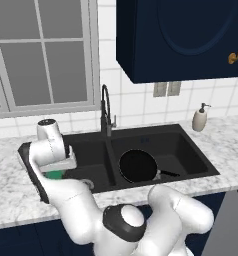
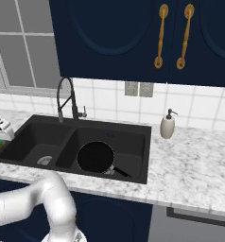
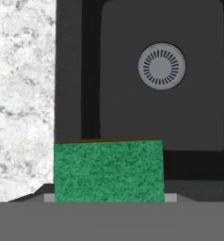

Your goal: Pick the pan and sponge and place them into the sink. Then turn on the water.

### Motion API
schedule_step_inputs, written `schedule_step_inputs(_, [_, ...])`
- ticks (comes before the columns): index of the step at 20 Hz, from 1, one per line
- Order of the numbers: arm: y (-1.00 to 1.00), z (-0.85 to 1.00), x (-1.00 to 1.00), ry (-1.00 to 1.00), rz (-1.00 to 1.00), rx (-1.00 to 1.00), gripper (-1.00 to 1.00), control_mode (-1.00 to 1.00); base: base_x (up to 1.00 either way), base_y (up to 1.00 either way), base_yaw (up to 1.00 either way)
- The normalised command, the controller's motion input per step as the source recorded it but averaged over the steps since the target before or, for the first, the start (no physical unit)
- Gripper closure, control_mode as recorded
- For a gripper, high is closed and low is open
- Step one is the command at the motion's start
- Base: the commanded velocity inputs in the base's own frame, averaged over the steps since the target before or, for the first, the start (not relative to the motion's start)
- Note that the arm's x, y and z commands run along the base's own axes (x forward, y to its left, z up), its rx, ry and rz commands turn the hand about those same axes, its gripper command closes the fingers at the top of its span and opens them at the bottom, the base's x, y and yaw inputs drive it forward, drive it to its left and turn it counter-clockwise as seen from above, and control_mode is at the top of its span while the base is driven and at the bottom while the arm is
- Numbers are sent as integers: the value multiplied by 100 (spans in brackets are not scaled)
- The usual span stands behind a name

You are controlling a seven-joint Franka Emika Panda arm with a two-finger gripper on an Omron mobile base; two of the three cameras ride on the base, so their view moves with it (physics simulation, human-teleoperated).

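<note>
The marble counter runs across both base views, with the black double sink set into it. In the left base view the sink sits at the centre; in the right base view it spreads from nine o'clock toward the centre. Above it hang dark blue cabinets at twelve o'clock, and a window fills the ten o'clock corner of the left base view.

The black faucet rises from the back rim of the sink, between the two basins. The pan lies flat in the right basin, its thin handle pointing toward four o'clock; in the right base view the pan rests just left of centre. A round silver drain shows in the left basin, at one o'clock in the hand view.

A white soap bottle stands on the counter behind the sink's right corner, at three o'clock in the left base view.

The sponge, green face toward the camera, sits at six o'clock in the hand view, over the left edge of the left basin, with marble at nine o'clock beside it. A sliver of its green peeks below the hand in the left base view. The gripper has a finger on either end of the sponge and appears to clamp it.
</note>
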Motion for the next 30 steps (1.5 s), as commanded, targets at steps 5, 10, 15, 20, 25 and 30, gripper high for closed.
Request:
schedule_step_inputs(5, [-100, 44, -21, 0, 1, 12, 100, -100, 0, 0, 0])
schedule_step_inputs(10, [-100, 33, -9, 0, 4, 9, 100, -100, 0, 0, 0])
schedule_step_inputs(15, [-100, 6, -19, 0, 6, 2, 100, -100, 0, 0, 0])
schedule_step_inputs(20, [-100, 0, -10, 0, 6, 0, 100, -100, 0, 0, 0])
schedule_step_inputs(25, [-99, 0, 0, 0, 5, 0, 100, -100, 0, 0, 0])
schedule_step_inputs(30, [-90, 0, 19, 0, 3, 1, 100, -100, 0, 0, 0])
